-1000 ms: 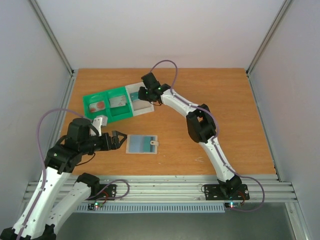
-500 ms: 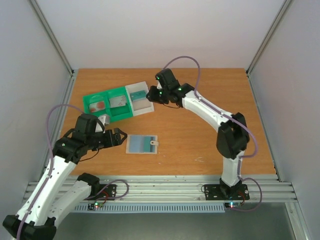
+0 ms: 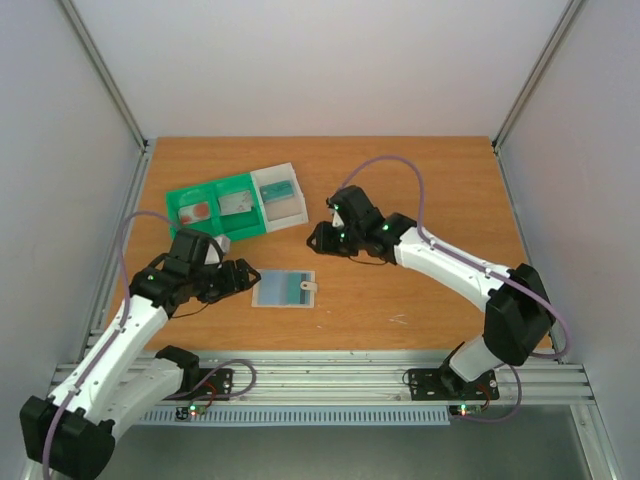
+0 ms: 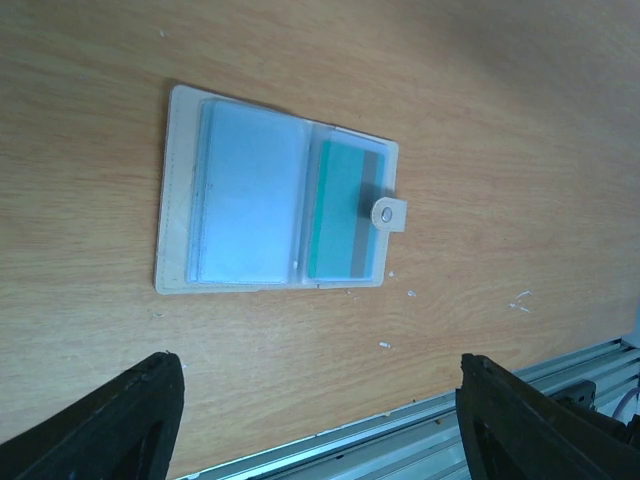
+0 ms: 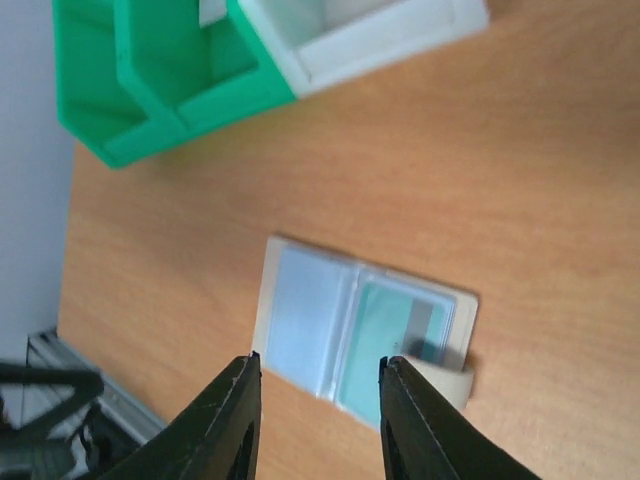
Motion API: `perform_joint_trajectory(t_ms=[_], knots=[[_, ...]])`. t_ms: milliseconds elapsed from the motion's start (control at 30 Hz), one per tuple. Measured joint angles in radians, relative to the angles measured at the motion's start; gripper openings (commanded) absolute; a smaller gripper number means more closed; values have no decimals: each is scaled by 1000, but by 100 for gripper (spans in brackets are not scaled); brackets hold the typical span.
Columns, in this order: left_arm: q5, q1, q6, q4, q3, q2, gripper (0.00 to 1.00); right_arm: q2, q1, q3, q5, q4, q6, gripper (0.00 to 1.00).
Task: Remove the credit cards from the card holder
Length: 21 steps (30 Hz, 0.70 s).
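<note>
The card holder (image 3: 284, 289) lies open and flat on the table, with its white tab (image 3: 309, 288) on its right edge. A teal card (image 4: 342, 212) with a grey stripe sits in its right pocket; the left pocket looks pale blue. My left gripper (image 3: 244, 277) is open and empty just left of the holder (image 4: 200, 205), its fingers (image 4: 110, 420) apart from it. My right gripper (image 3: 318, 240) is open and empty, up and to the right of the holder (image 5: 300, 330). A red card (image 3: 196, 211), a grey card (image 3: 238, 204) and a teal card (image 3: 279, 188) lie in the tray.
The green-and-white three-compartment tray (image 3: 215, 228) stands at the back left, also in the right wrist view (image 5: 180, 90). An aluminium rail (image 4: 420, 432) runs along the table's near edge. Frame posts stand at the back corners.
My right gripper has left the tray's white compartment and moved toward me and to the right, near the holder. My left arm has shifted slightly nearer. The holder has not moved.
</note>
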Motion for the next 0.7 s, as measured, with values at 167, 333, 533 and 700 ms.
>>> perform_joint_trajectory(t_ms=[167, 333, 533, 700], knots=[[15, 0, -26, 72, -54, 47, 74, -47, 90, -106, 6, 34, 16, 37], [16, 0, -33, 150, -106, 107, 73, -45, 152, -166, 11, 72, 38, 37], [11, 0, -39, 233, -150, 194, 65, -8, 187, -208, 18, 131, 69, 35], [7, 0, -49, 295, -174, 247, 61, 42, 203, -231, 18, 190, 100, 33]])
